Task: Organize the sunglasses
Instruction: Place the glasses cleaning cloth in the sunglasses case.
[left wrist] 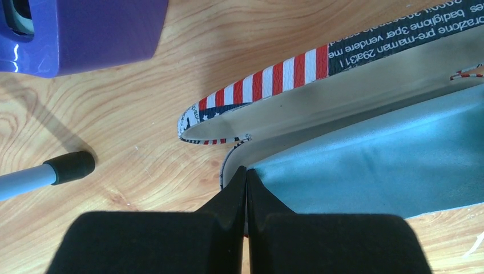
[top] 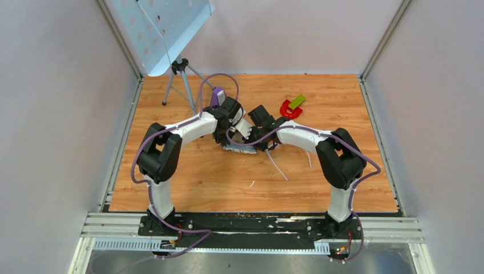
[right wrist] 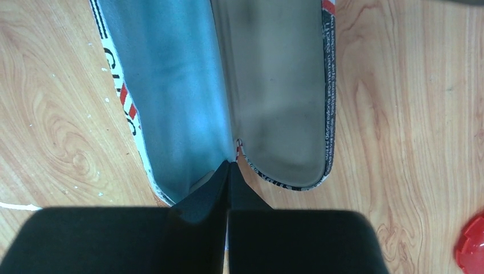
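The flag-printed case (top: pixel 238 149) lies open on the wooden table between my two grippers. Its red-striped rim (left wrist: pixel 274 77) and grey lining (right wrist: pixel 279 97) show in the wrist views, with the light blue cloth (left wrist: pixel 371 165) lying inside one half. My left gripper (left wrist: pixel 246 171) is shut on the cloth's corner. My right gripper (right wrist: pixel 230 164) is shut on the cloth's other corner, near where the case's two halves meet. Of the sunglasses I see only long slim white arms (top: pixel 278 165) on the table near the right forearm; the lenses are hidden.
A purple box-like object (left wrist: pixel 85 34) and a tripod leg's rubber foot (left wrist: pixel 71 165) lie left of the case. The tripod (top: pixel 181 80) with a perforated panel stands at the back left. A red piece with a green block (top: pixel 292 107) lies at the back right.
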You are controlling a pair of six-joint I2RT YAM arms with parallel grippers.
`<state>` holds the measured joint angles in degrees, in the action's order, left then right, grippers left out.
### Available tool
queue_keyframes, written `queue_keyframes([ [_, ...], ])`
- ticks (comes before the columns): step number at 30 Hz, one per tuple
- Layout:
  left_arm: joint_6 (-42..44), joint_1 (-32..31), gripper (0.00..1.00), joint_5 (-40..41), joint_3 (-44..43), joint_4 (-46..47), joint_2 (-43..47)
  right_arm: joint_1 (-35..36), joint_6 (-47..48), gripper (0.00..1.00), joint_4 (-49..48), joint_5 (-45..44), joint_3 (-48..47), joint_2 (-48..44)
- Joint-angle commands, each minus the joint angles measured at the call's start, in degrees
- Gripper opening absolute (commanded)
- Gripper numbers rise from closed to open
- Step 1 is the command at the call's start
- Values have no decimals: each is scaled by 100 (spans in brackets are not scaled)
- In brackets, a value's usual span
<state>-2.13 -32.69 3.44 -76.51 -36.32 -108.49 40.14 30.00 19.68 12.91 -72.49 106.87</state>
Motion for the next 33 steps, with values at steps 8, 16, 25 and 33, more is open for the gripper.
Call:
queue_keyframes([
  [8, 2, -37, 0, -99, -260, 421, -152, 36, -176, 0, 202, -29, -222, 256],
  [16, -24, -24, 0, -106, -226, 485, -109, 29, -240, 0, 211, -81, -264, 243],
  [25, -63, -23, 11, -176, -208, 396, -13, 32, -331, 8, 377, -206, -332, 97],
  [33, -108, -25, 27, -118, -194, 300, 318, 22, -378, 12, 427, -316, -325, -155],
])
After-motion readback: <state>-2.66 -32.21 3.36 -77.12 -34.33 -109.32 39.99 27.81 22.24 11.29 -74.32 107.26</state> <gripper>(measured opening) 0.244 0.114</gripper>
